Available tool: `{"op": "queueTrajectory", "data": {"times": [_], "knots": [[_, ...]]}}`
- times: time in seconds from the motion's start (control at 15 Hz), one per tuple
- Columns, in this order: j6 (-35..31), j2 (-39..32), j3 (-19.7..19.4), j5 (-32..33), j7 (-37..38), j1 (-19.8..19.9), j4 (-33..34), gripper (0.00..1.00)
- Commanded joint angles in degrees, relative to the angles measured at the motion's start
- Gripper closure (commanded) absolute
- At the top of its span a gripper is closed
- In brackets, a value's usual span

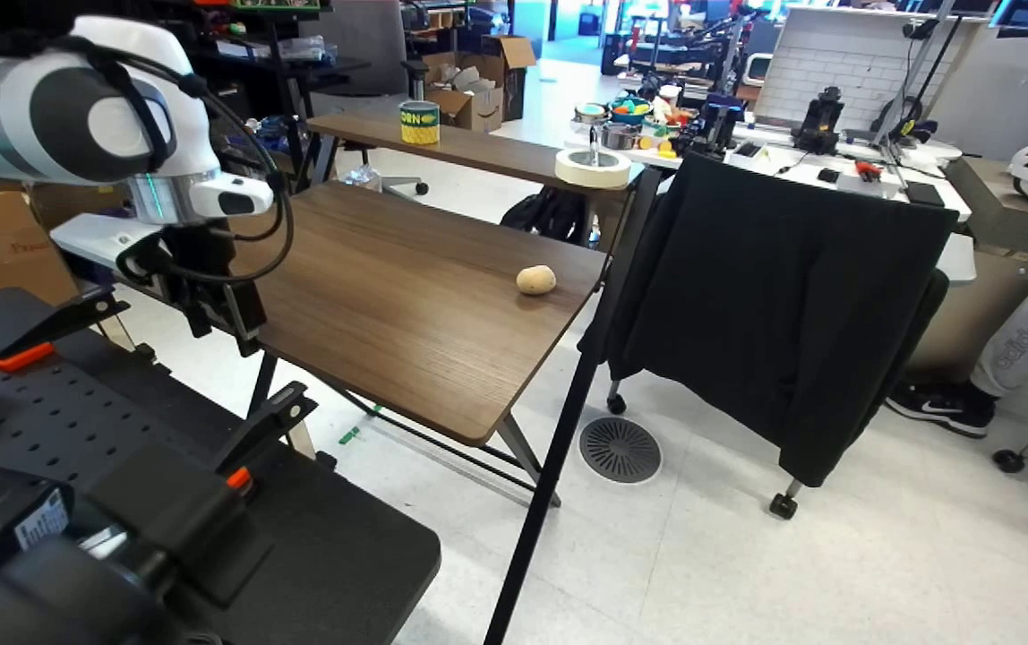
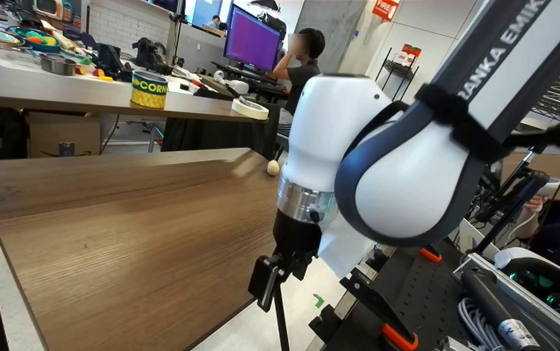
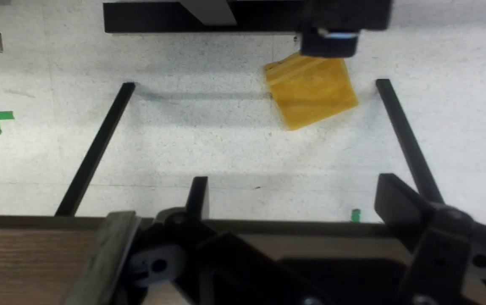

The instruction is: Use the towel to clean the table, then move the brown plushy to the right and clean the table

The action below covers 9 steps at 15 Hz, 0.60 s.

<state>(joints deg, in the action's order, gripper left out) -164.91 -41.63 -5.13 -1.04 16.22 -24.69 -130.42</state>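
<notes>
In the wrist view, the gripper gapes, the towel on the floor at its twelve o'clock. In an exterior view, the plushy sits at three o'clock on the table.

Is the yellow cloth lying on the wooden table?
No, the wrist view shows the yellow cloth on the pale floor, off the wooden table.

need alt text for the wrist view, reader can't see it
A yellow towel lies on the pale floor between two slanted black bars. In the foreground, the open gripper, holding nothing, overlaps the edge of the brown table.
</notes>
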Motion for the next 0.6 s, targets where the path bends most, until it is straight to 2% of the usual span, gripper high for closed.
{"op": "queueTrajectory", "data": {"times": [0.0, 0.2, 0.33, 0.4, 0.47, 0.53], "knots": [[-2.4, 13.86, 10.08, -2.83, -6.66, 11.26, -9.01, 0.0], [-2.48, 22.36, 21.13, -10.21, -11.05, 22.05, -11.55, 0.0], [-2.75, 25.98, 29.93, -19.58, -16.69, 29.72, -11.09, 0.0], [-4.52, 27.04, 32.69, -24.24, -19.23, 31.78, -10.81, 0.0], [-2.54, 23.65, 25.98, -18.76, -15.28, 25.71, -9.01, 0.0], [-2.57, 25.42, 28.17, -21.97, -17.44, 27.52, -9.05, 0.0]]}}
